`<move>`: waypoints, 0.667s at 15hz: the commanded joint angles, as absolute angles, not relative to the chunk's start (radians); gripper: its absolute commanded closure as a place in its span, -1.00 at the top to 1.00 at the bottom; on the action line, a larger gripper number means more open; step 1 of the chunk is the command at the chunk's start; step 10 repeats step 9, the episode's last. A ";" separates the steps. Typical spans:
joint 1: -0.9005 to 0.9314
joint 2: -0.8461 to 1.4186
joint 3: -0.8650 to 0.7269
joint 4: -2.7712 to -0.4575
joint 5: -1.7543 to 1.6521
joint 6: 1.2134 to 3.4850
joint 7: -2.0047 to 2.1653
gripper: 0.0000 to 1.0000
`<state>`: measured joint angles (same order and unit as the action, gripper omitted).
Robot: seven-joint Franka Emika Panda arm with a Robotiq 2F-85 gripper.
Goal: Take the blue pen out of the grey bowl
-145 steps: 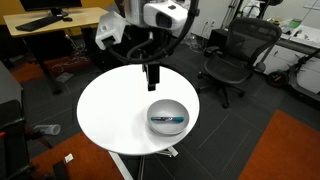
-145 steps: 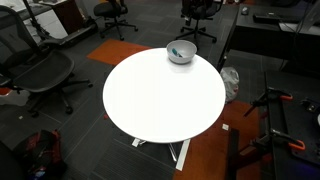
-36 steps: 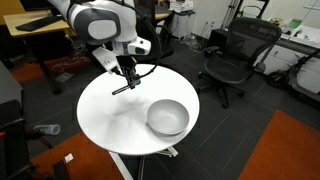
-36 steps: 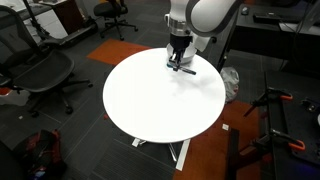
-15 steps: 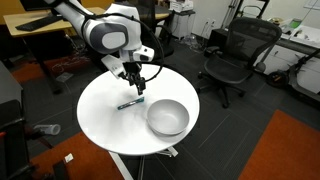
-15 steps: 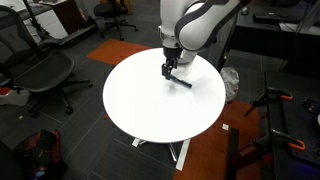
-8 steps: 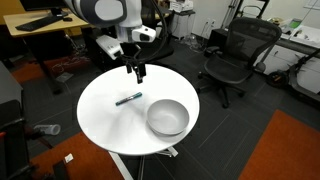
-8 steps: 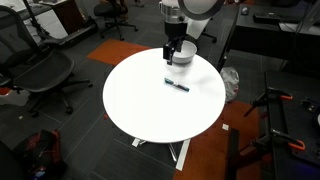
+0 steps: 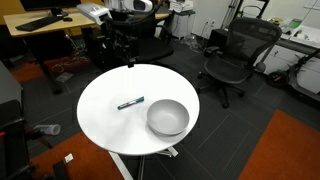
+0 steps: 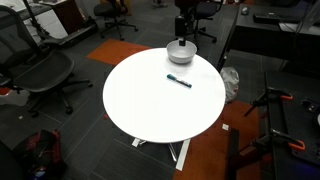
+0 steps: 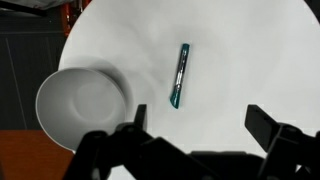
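Note:
The blue pen lies flat on the white round table, to the side of the grey bowl and apart from it. It shows in both exterior views and in the wrist view. The grey bowl is empty; in the wrist view its pale inside holds nothing. My gripper hangs high above the table's far edge, well above the pen. In the wrist view my gripper is open and empty, its fingers wide apart.
Black office chairs stand round the table, and another is close to its edge. A wooden desk with a monitor is behind. Orange carpet lies beside the table.
My gripper has let go of the pen, which now lies on the table, and has risen up and away from it. The bowl has not moved.

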<state>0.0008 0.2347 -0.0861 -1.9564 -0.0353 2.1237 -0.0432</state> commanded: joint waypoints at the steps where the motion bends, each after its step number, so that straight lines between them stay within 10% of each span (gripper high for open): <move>1: -0.022 0.172 -0.068 -1.979 -0.047 2.057 -0.090 1.00; 10: -0.023 0.198 -0.068 -1.956 -0.039 2.068 -0.074 1.00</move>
